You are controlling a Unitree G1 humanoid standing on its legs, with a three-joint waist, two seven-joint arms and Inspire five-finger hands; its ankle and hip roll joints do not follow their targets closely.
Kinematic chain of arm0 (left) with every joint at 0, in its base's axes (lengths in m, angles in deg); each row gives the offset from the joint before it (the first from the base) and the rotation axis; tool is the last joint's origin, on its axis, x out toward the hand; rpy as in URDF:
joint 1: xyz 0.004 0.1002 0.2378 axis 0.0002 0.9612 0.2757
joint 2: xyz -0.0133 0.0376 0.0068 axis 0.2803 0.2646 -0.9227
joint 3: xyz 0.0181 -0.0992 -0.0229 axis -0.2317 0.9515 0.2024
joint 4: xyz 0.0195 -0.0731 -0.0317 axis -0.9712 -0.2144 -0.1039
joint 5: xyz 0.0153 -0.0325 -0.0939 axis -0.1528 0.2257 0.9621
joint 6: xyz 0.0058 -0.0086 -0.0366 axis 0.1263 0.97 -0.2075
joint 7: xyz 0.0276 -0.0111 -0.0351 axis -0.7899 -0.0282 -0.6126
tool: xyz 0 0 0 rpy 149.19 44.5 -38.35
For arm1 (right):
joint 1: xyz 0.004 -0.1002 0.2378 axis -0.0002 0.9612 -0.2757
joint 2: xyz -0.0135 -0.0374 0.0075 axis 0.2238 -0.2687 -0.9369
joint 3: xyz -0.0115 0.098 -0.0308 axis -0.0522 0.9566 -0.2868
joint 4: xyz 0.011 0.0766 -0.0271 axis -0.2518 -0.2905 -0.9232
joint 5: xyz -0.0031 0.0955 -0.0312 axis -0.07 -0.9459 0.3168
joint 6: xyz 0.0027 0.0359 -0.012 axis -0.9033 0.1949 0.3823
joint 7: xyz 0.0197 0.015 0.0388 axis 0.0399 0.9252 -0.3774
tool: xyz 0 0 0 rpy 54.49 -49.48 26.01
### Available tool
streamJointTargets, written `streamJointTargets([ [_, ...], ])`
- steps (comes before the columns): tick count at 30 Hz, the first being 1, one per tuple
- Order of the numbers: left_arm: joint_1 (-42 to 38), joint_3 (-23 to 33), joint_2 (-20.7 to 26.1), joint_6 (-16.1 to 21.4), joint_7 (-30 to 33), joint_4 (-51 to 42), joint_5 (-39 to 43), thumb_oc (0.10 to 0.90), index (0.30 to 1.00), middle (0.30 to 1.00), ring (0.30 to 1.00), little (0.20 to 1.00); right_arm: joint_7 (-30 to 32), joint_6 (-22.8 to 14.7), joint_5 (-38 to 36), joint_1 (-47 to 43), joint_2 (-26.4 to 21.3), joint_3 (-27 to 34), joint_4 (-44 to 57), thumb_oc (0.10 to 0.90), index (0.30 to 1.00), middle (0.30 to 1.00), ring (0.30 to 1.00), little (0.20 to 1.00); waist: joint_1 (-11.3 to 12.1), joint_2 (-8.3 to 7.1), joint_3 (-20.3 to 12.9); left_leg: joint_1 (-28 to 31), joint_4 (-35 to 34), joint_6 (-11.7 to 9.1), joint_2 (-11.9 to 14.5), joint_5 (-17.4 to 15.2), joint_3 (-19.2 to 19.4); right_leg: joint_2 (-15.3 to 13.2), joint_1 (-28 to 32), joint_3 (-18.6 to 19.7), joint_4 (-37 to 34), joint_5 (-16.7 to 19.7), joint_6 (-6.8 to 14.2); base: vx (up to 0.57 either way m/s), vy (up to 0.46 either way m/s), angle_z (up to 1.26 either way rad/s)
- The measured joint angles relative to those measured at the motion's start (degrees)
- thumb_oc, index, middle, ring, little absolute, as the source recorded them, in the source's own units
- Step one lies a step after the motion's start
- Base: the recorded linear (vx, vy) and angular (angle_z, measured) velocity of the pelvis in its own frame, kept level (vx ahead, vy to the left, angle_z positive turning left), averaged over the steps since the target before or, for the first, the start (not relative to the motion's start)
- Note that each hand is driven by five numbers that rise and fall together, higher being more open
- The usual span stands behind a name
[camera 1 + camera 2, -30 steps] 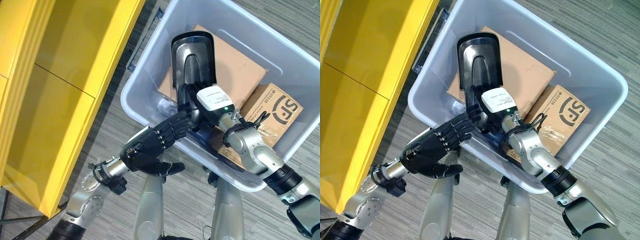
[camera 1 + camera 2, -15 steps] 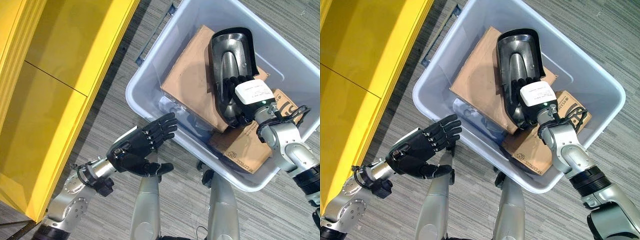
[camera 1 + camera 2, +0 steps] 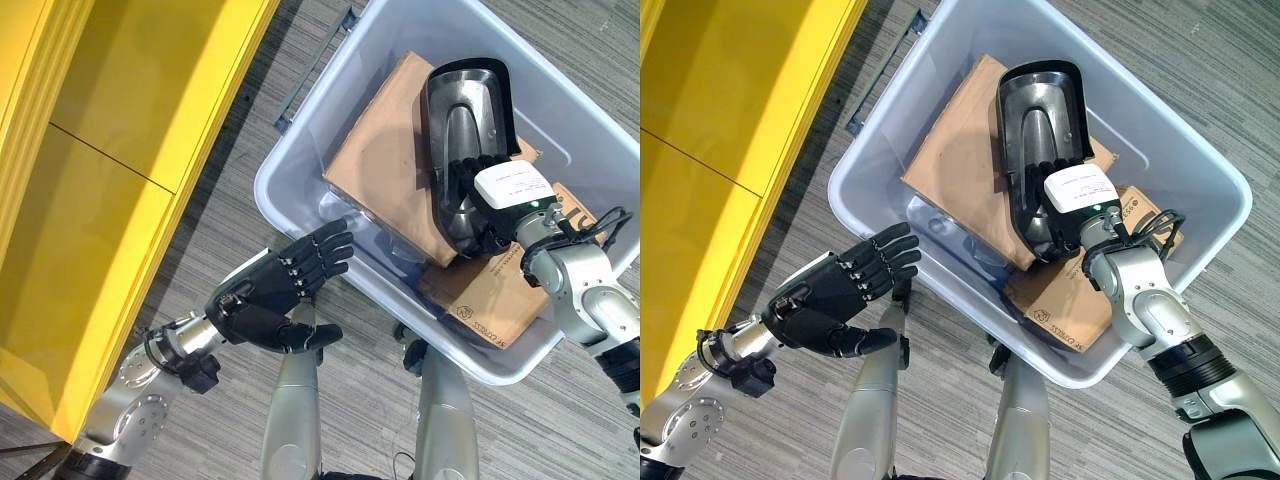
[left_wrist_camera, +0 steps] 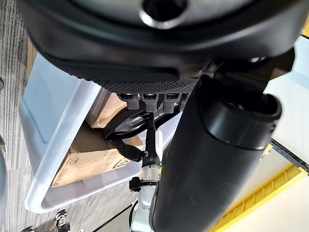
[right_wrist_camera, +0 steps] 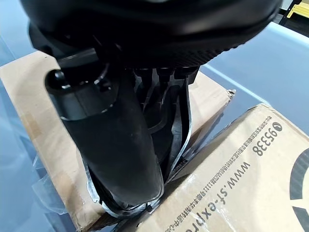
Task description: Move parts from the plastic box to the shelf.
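A glossy black moulded part [image 3: 465, 150] is gripped by the right hand [image 3: 478, 205] inside the grey plastic box [image 3: 300, 140], over cardboard cartons [image 3: 385, 170]. The left hand [image 3: 270, 295] is held with fingers spread outside the box's near wall, beside the yellow shelf [image 3: 110, 200].

Grey striped carpet floor [image 3: 250, 160] w/ a shoe [image 4: 60, 220] at far edge, nr box.

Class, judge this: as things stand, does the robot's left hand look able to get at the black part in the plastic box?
Probably yes. The left hand hovers open just outside the plastic box, nothing above the black part. But the right hand already grips it.
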Motion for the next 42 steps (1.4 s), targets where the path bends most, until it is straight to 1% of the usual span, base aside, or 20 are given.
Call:
streamJointTargets([
  [3,0.04,0.01,-0.01,0.00,0.01,-0.02,0.02,0.900,1.000,1.000,1.000,1.000,0.03,0.11,-1.49,0.00,0.00,0.10,0.75,0.900,1.000,1.000,1.000,1.000,-0.15,0.00,0.00,0.02,-0.02,0.01,0.05,-0.03,0.08,0.07,0.00,0.08,-0.19,0.03,0.01,0.00,0.011,-0.01],
  [4,0.37,0.15,-0.17,0.00,0.04,-0.53,0.02,0.900,1.000,1.000,1.000,1.000,0.11,1.60,-4.81,1.23,0.02,1.02,5.26,0.900,1.000,1.000,1.000,1.000,-0.42,0.01,0.00,0.01,-0.04,0.09,0.15,-0.13,0.31,0.24,0.00,0.26,-0.57,0.25,0.06,-0.01,0.054,-0.12],
  [6,0.51,0.54,-0.59,-0.02,0.29,-1.72,0.02,0.900,1.000,1.000,1.000,1.000,2.32,2.23,-5.64,4.91,0.11,4.35,17.58,0.900,1.000,1.000,1.000,1.000,-1.89,0.01,0.00,0.52,0.06,0.47,0.10,-0.57,1.66,0.29,0.00,1.55,-1.17,0.73,0.36,-0.01,0.104,-0.19],
  [9,0.58,0.54,-1.14,0.02,1.46,-2.64,0.03,0.900,1.000,1.000,1.000,1.000,3.27,2.32,-5.56,9.36,0.37,8.14,27.01,0.900,1.000,1.000,1.000,1.000,-2.70,0.01,0.00,1.17,0.11,0.73,0.10,-0.92,2.86,0.33,-0.05,2.67,-1.28,0.84,0.50,-0.01,0.089,-0.14],
  [11,0.73,0.55,-1.12,0.04,2.00,-2.76,0.04,0.900,1.000,1.000,1.000,1.000,4.65,2.08,-5.58,10.86,0.45,8.81,29.52,0.900,1.000,1.000,1.000,1.000,-3.13,0.05,-0.01,1.32,0.25,0.87,0.09,-1.13,3.12,0.33,-0.05,2.95,-1.31,0.85,0.53,-0.01,0.051,-0.07],
  [13,0.59,0.44,-1.17,0.04,2.30,-2.82,0.05,0.900,1.000,1.000,1.000,1.000,7.14,1.60,-5.74,11.09,0.66,8.77,29.25,0.900,1.000,1.000,1.000,1.000,-4.00,0.05,-0.01,1.28,0.30,0.85,0.14,-1.20,3.13,0.40,-0.06,2.97,-1.31,0.84,0.54,0.00,0.041,-0.02],
  [15,0.56,-0.15,-1.21,-0.06,2.28,-2.88,0.04,0.900,1.000,1.000,1.000,1.000,9.54,2.49,-7.30,11.35,0.71,8.83,28.27,0.900,1.000,1.000,1.000,1.000,-4.20,0.07,-0.02,1.33,0.31,0.83,0.22,-1.24,3.19,0.47,-0.09,3.05,-1.30,0.83,0.53,0.00,0.050,-0.03],
  [16,0.42,-1.32,-1.22,-0.33,2.27,-3.09,-0.07,0.900,1.000,1.000,1.000,1.000,12.39,2.49,-8.10,11.30,1.02,8.87,27.02,0.900,1.000,1.000,1.000,1.000,-4.30,0.07,-0.02,1.33,0.30,0.83,0.26,-1.29,3.45,0.51,-0.30,3.33,-1.31,0.84,0.52,0.00,0.084,-0.07],
  [19,0.03,-4.05,-1.26,-1.33,2.18,-3.20,-0.14,0.900,1.000,1.000,1.000,1.000,16.94,2.08,-9.49,11.06,2.97,9.15,26.57,0.900,1.000,1.000,1.000,1.000,-4.16,0.09,-0.01,1.40,0.32,0.96,0.24,-1.53,4.45,0.51,-0.72,4.18,-1.40,0.98,0.67,0.01,0.052,-0.10],
  [22,-0.03,-4.05,-1.26,-1.35,2.21,-3.23,-0.13,0.900,1.000,1.000,1.000,1.000,19.40,1.16,-10.39,11.09,3.11,9.19,26.55,0.900,1.000,1.000,1.000,1.000,-4.19,0.15,-0.01,1.62,0.33,0.93,0.23,-1.73,4.65,0.55,-0.66,4.39,-1.48,0.99,0.70,0.00,0.019,-0.04],
  [25,-0.02,-4.00,-1.27,-1.30,2.31,-3.22,-0.13,0.900,1.000,1.000,1.000,1.000,21.11,0.06,-12.68,11.07,4.81,9.21,26.17,0.900,1.000,1.000,1.000,1.000,-4.05,0.38,-0.03,1.81,0.32,0.97,0.24,-1.80,4.69,0.55,-0.55,4.40,-1.42,0.93,0.69,0.00,0.000,0.00],
  [26,-0.02,-4.02,-1.27,-1.25,2.30,-3.20,-0.13,0.900,1.000,1.000,1.000,1.000,21.87,-0.42,-14.22,11.06,5.61,9.17,25.90,0.900,1.000,1.000,1.000,1.000,-4.04,0.43,-0.03,1.86,0.32,0.98,0.23,-1.80,4.72,0.55,-0.52,4.42,-1.42,0.92,0.69,0.00,0.000,0.00],
  [27,-0.16,-4.24,-1.27,-1.15,2.20,-3.20,-0.12,0.900,1.000,1.000,1.000,1.000,23.95,-1.71,-17.33,10.91,8.14,8.80,24.14,0.900,1.000,1.000,1.000,1.000,-4.01,0.48,-0.04,2.06,0.32,0.98,0.22,-1.80,4.89,0.54,-0.43,4.56,-1.41,0.91,0.70,0.01,0.032,-0.02],
  [29,-0.78,-4.96,-1.32,-1.28,1.80,-3.14,-0.01,0.900,1.000,1.000,1.000,1.000,25.91,-2.58,-21.78,10.65,10.25,8.32,22.12,0.900,1.000,1.000,1.000,1.000,-3.98,0.71,-0.03,2.15,0.32,0.98,0.14,-1.79,4.97,0.46,-0.45,4.67,-1.31,0.91,0.70,0.01,0.046,-0.02],
  [31,-1.77,-6.08,-1.84,-2.37,-0.07,-3.10,-0.05,0.900,1.000,1.000,1.000,1.000,28.24,-3.67,-27.22,8.52,13.82,6.38,17.87,0.900,1.000,1.000,1.000,1.000,-3.92,0.78,-0.02,2.67,0.21,0.98,0.05,-1.79,5.48,0.38,-0.46,5.18,-1.05,0.88,0.76,0.02,0.048,-0.07],
  [32,-2.07,-7.08,-2.64,-2.75,-0.62,-3.02,-0.11,0.900,1.000,1.000,1.000,1.000,28.68,-4.68,-30.05,6.85,16.04,5.06,14.83,0.900,1.000,1.000,1.000,1.000,-3.94,1.07,-0.04,3.15,-0.07,0.98,-0.02,-1.80,5.91,0.35,-0.44,5.64,-0.97,0.87,0.81,0.02,0.035,-0.08],
  [33,-2.56,-8.59,-3.35,-2.92,-0.98,-3.02,-0.24,0.900,1.000,1.000,1.000,1.000,28.73,-5.57,-32.27,5.92,17.07,3.95,12.86,0.900,1.000,1.000,1.000,1.000,-3.89,2.05,-0.06,3.15,-0.08,0.99,-0.09,-1.81,5.94,0.28,-0.44,5.71,-0.96,0.87,0.85,0.02,0.030,-0.05],
  [35,-2.59,-9.91,-4.85,-3.27,-1.70,-2.84,-0.63,0.900,1.000,1.000,1.000,1.000,28.75,-7.08,-34.91,5.79,17.68,1.93,11.46,0.900,1.000,1.000,1.000,1.000,-3.69,3.12,-0.03,3.15,-0.14,1.00,-0.09,-1.79,5.92,0.29,-0.51,5.70,-0.88,0.87,0.86,0.00,0.000,0.00],
  [39,-3.45,-11.19,-5.36,-3.28,-1.70,-0.93,-0.82,0.900,1.000,1.000,1.000,1.000,28.42,-8.93,-39.40,5.69,20.13,-0.40,10.06,0.900,1.000,1.000,1.000,1.000,-3.78,3.24,-0.03,3.39,-0.60,0.89,0.04,-1.62,5.94,0.41,-0.75,5.71,-0.42,0.66,0.65,0.01,0.028,0.00],
  [42,-3.49,-11.33,-5.38,-3.25,-1.70,0.01,-1.16,0.900,1.000,1.000,1.000,1.000,28.68,-9.02,-40.84,5.66,20.93,-0.38,9.87,0.900,1.000,1.000,1.000,1.000,-3.67,3.33,-0.03,3.71,-1.03,0.90,-0.15,-1.39,6.03,0.23,-0.76,5.81,-0.17,0.48,0.72,0.02,0.046,0.02],
])
